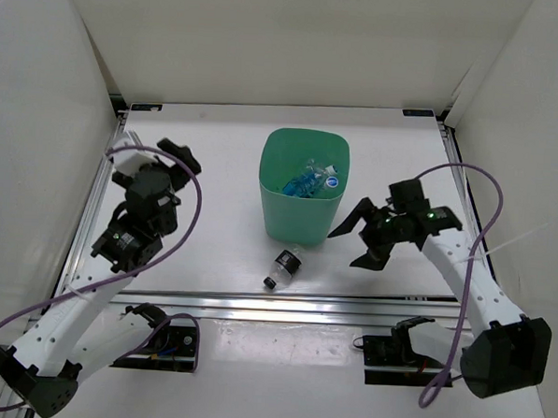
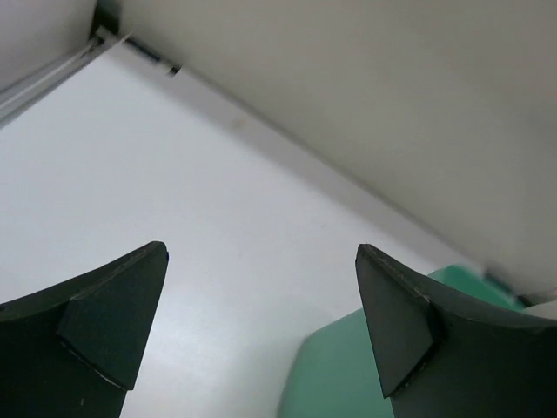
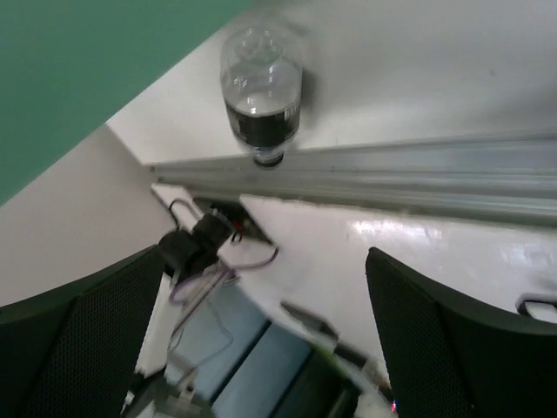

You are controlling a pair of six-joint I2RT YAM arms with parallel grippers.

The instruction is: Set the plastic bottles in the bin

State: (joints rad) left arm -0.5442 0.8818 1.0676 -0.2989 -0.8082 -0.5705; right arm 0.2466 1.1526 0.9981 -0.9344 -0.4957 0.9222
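The mint-green bin [image 1: 300,215] stands mid-table and holds several clear bottles with blue labels [image 1: 310,180]. A short bottle with a black label and cap [image 1: 284,267] lies on its side on the table just in front of the bin; it also shows in the right wrist view [image 3: 260,94]. My right gripper [image 1: 352,245] is open and empty, to the right of the bin and apart from the short bottle. My left gripper [image 1: 167,158] is open and empty, left of the bin, whose wall shows in the left wrist view [image 2: 348,370].
A metal rail [image 1: 274,302] runs along the table's front edge just in front of the short bottle. White walls enclose the table at the back and sides. Purple cables loop off both arms.
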